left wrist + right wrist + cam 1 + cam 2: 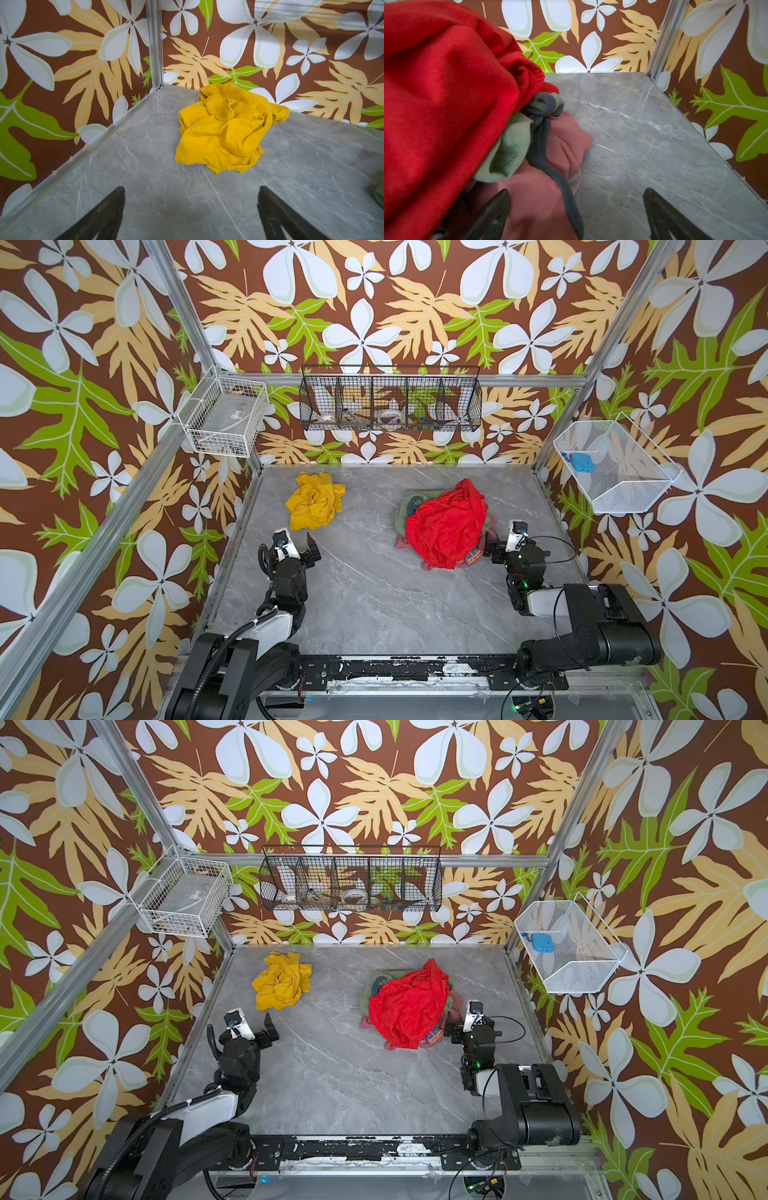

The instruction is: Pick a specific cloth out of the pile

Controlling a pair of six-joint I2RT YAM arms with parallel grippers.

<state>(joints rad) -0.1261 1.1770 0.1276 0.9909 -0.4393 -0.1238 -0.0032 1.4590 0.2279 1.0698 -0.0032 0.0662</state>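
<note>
The cloth (pixel 313 502) (pixel 282 982) (pixel 224 133), mustard yellow and crumpled, lies by itself at the back left of the grey table. The pile (pixel 446 524) (pixel 409 1002) sits at the back right, a big red cloth (pixel 436 93) covering olive-green (pixel 508 149) and dusty-pink (pixel 542 199) pieces. My left gripper (pixel 297 543) (pixel 253 1025) (pixel 192 189) stands open over bare table, a short way in front of the yellow cloth. My right gripper (pixel 503 537) (pixel 464 1016) (pixel 576 190) is open at the pile's right edge. One of its jaws is over the pink piece, the other over bare table.
The marble table (pixel 374 597) is boxed in by patterned walls and aluminium posts. A black wire basket (pixel 390 404) hangs on the back wall. A white basket (pixel 224 418) hangs at the left and another (pixel 615 466) at the right, above table height.
</note>
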